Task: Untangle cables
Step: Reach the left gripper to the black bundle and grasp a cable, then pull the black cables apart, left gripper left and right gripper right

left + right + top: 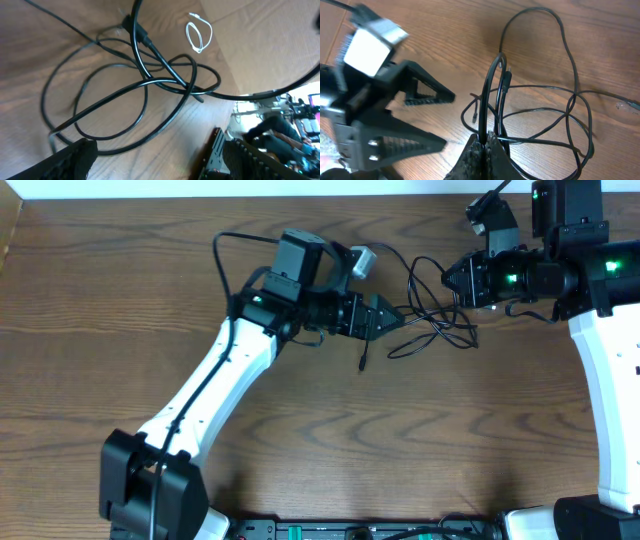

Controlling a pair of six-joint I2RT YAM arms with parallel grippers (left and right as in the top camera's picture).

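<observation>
The left end effector [393, 317] is held well above the worktop [400, 440] with its jaws spread wide, and nothing is gripped between them. It is placed just at the left edge of the cables [440, 325]. A loose plug end [362, 363] is seen just below it, a little apart from the knot.

Between the two arms, the cables hang in the air from the right end effector in several thin black loops which cross one another many times. In the left wrist view a small white cable [199, 36], coiled by itself, is seen well apart from the black tangle.

On the right, two black strands are drawn up from the hanging tangle into the right end effector [485, 144], which is clenched tightly on them.

The cords are judged to be light, soft and limp, so a lifted part will probably sag and drag its neighbours with it. The smooth jacket may slip through the pads. A hard pull is expected to tighten the crossings and not to free them. The best place for the open jaws is thought to be near the loose plug end, where one single strand can be separated. The plug itself is small and may catch in a loop.
</observation>
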